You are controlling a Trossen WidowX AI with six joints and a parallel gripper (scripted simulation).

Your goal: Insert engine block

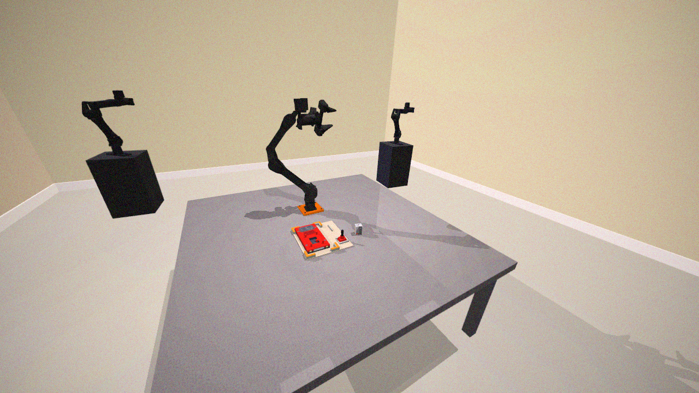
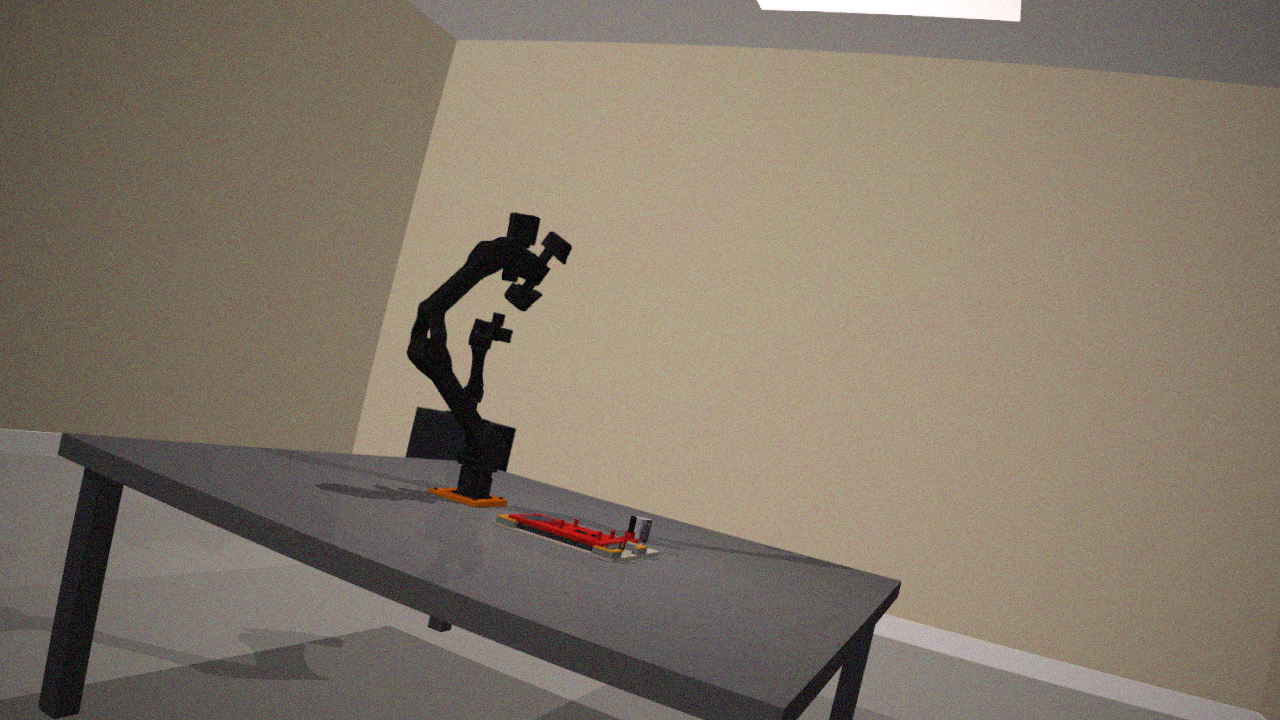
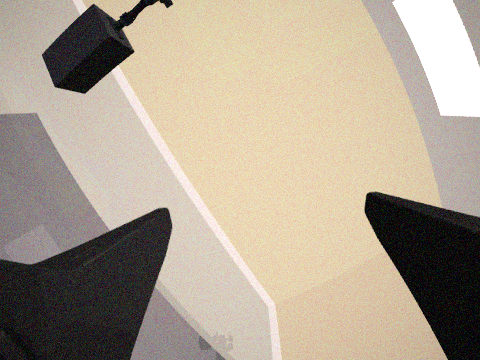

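My gripper [image 1: 333,118] [image 2: 549,279] [image 3: 270,211] is open and empty, held high above the table and well away from the parts. The red car body [image 1: 304,239] [image 2: 572,534] lies flat on a cream board [image 1: 328,234], between yellow-orange corner pieces. A dark opening [image 1: 313,240] shows in its top. A small white and grey block [image 1: 358,229] [image 2: 644,530], which looks like the engine block, stands upright on the table beside the board, outside the car body. Its slot side and the rib are too small to tell. The wrist view shows none of these parts.
A red piece with a black knob [image 1: 342,237] sits on the board near the block. My arm's orange base plate [image 1: 320,210] [image 2: 443,493] is behind the board. Two other arms stand on black pedestals [image 1: 124,188] [image 1: 394,166] beyond the grey table [image 1: 244,293].
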